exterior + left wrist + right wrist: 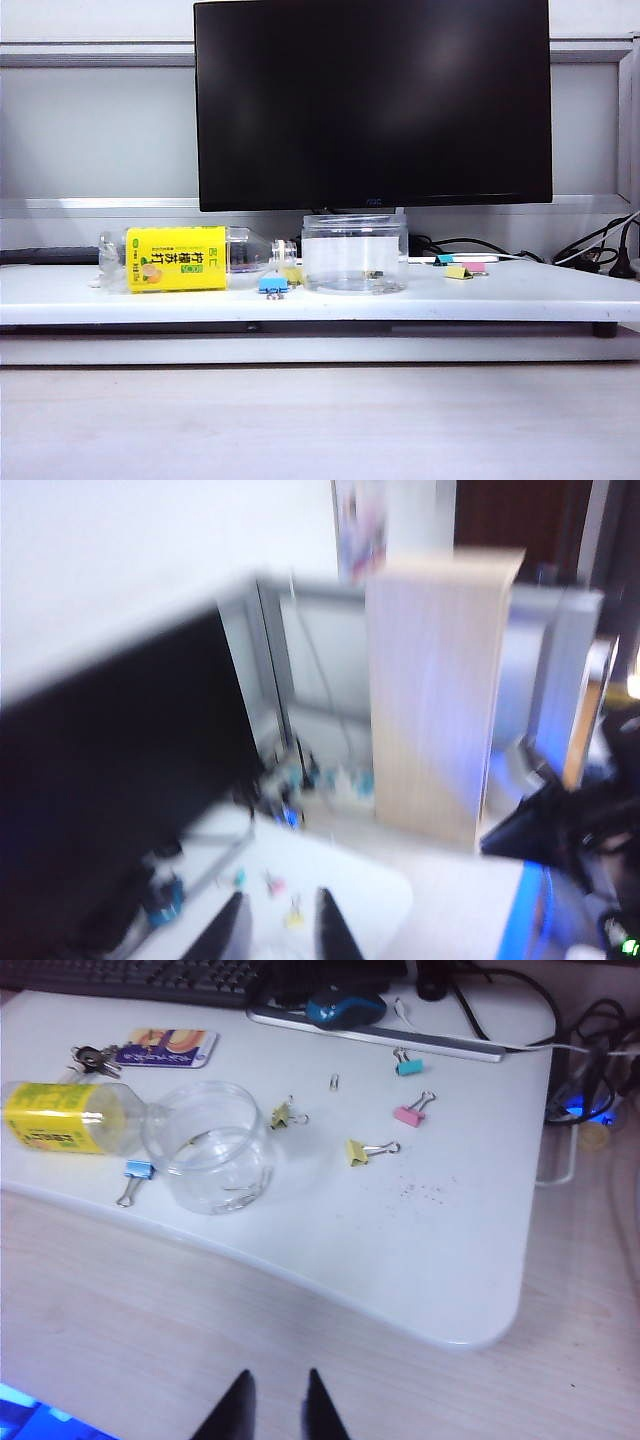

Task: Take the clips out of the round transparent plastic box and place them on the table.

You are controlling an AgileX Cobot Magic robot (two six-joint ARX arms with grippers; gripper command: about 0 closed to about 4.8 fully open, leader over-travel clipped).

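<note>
Right wrist view alone shows keys [92, 1057] behind bottle [70, 1117].

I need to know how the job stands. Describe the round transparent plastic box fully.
The round transparent plastic box is a short, wide, clear cylinder standing upright and lidless on the table. Through its wall it looks almost empty; a small dark speck near the base could be a clip, but that is unclear. The lying bottle's neck end reaches its side, a blue clip lies close by, and a yellow clip sits just beyond it. Neither gripper is near it.
</note>
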